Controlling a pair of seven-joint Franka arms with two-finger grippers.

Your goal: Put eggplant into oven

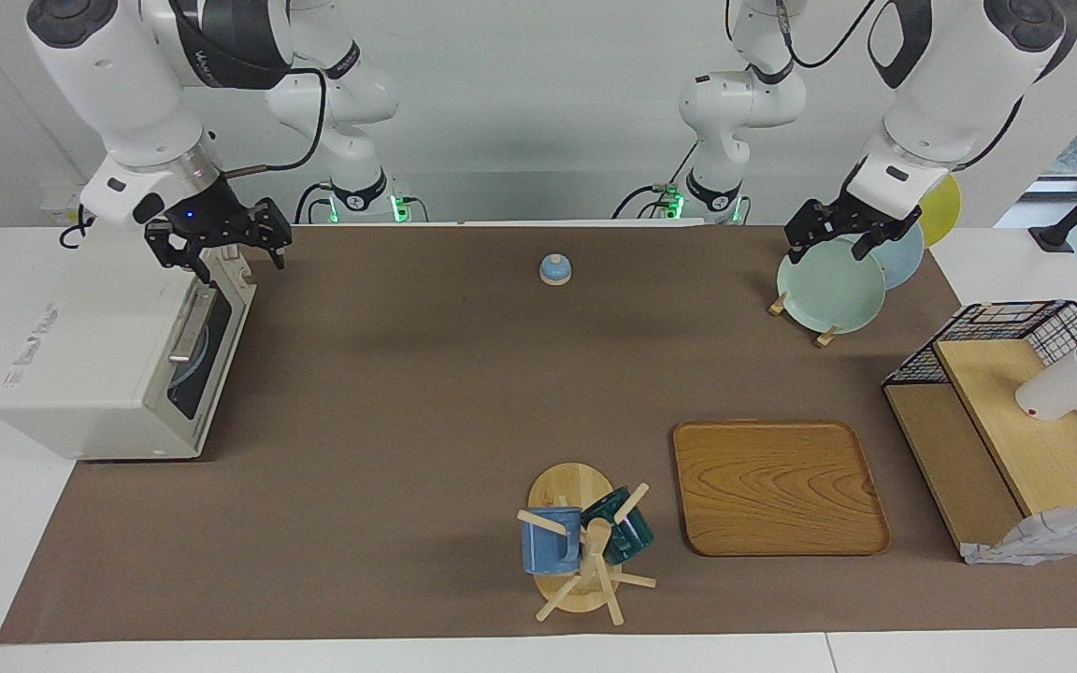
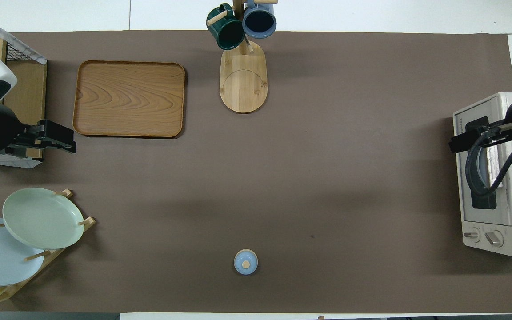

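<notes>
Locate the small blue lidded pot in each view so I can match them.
Facing view: the small blue lidded pot sits mid-table, near the robots, upper middle.
Overhead view: the same pot lies at the lower middle.
Shared landmark: the mug tree, in line with it, farther from the robots.

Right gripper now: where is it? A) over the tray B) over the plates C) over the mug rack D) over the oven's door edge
D: the right gripper hangs open above the oven at its closed door's top edge, holding nothing.
</notes>
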